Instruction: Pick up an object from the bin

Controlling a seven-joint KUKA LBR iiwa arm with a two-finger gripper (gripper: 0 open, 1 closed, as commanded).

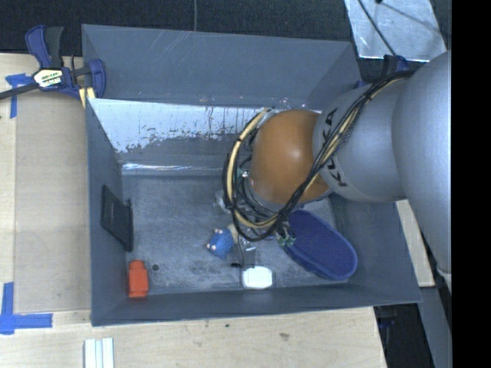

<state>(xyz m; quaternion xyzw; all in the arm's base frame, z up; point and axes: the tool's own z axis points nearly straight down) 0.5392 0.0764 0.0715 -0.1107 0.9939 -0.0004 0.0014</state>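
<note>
- 1 grey metal bin [153,182], its floor scuffed and speckled, its sloping back wall scratched.
- 1 gripper [244,250], low over the floor near the bin's front middle, below the arm's smooth rounded orange cover [284,163] and a bundle of looped black and yellow cables [234,175]. Whether it is open or closed I cannot tell.
- 1 small blue piece [220,244], knobbly and irregular, just beside the gripper on its left in the view.
- 1 white lump [258,277], smooth and oval, just below the gripper in the view, near the front wall.
- 1 large dark blue dish [326,250], oval with a raised rim, lying tilted to the right of the gripper.
- 1 orange block [137,279], small and boxy, in the front left corner, well apart from the gripper.
- 1 black slab [116,217], flat and rectangular, against the left wall.
</note>
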